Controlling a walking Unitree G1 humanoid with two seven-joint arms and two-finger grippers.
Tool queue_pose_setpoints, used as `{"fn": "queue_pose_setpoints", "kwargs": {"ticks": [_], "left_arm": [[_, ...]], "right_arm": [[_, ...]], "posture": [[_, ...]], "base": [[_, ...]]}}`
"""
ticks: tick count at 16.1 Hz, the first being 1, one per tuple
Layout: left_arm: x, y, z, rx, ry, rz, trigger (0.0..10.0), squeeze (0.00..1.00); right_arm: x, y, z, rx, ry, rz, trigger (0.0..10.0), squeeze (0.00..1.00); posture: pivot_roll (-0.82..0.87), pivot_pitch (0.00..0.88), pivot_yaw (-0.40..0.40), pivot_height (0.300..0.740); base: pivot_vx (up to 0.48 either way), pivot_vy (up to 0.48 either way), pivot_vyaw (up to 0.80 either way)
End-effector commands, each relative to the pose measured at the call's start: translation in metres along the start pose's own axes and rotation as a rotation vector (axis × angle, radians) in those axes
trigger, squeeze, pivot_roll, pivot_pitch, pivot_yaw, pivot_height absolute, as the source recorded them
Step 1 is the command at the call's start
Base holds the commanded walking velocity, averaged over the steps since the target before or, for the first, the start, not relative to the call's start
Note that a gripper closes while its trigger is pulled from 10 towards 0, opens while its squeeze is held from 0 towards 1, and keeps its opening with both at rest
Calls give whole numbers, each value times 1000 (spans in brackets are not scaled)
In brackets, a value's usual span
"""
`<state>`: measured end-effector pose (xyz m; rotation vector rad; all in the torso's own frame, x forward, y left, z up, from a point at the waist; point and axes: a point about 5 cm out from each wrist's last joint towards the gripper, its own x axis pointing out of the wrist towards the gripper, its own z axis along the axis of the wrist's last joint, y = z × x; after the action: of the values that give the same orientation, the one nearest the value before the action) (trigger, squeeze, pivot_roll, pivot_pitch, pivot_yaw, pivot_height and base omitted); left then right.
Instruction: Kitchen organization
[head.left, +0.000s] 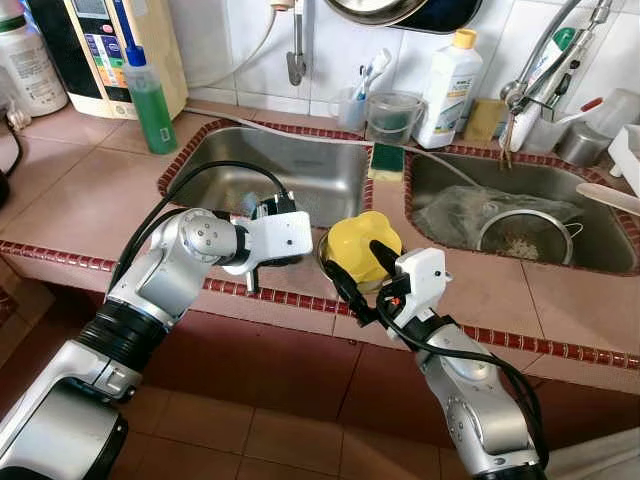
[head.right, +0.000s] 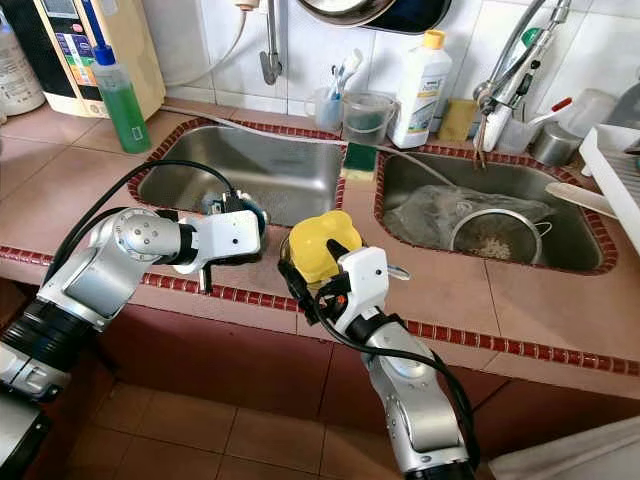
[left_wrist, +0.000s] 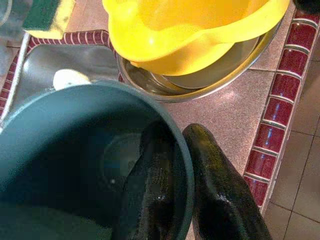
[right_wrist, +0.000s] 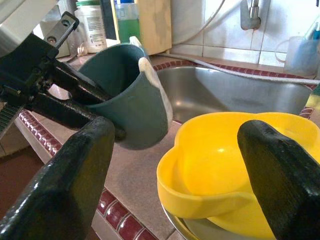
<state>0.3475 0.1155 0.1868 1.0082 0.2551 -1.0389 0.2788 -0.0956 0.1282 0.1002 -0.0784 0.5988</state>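
Centrally, yellow lobed bowl: glossy plastic, wavy rim, nested in a shallow steel dish on the speckled tile counter, near the red-tiled front edge. Right gripper spread wide about the yellow bowl, one finger over its rim, clasping nothing. Just left of the bowl, dark teal cup, tilted off the counter, pinched at its wall by the left gripper, one finger inside, one outside. Beyond the bowl, steel sink.
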Motion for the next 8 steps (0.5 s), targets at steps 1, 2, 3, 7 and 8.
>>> {"fn": "queue_pose_setpoints", "kwargs": {"ticks": [1, 2, 3, 7, 8], "left_arm": [[-1, 1, 4, 20, -9, -9, 0, 0], [-1, 1, 4, 19, -9, -8, 0, 0], [-1, 1, 4, 17, -10, -7, 0, 0], [-2, 2, 0, -21, -16, 16, 0, 0], [-4, 3, -2, -35, -17, 32, 0, 0]], "right_arm": [[0, -1, 3, -6, -9, -7, 10000, 0], [0, -1, 3, -6, -9, -7, 10000, 0], [0, -1, 3, -6, -9, -6, 10000, 0], [0, -2, 4, -9, -7, -4, 10000, 0], [0, -2, 4, -9, -7, -4, 10000, 0]], "posture": [[17, 0, 3, 740], [17, 0, 3, 740], [17, 0, -1, 740], [16, 0, -8, 740], [16, 0, -8, 740]], "base": [[0, 0, 0], [0, 0, 0], [0, 0, 0], [0, 0, 0], [0, 0, 0]]}}
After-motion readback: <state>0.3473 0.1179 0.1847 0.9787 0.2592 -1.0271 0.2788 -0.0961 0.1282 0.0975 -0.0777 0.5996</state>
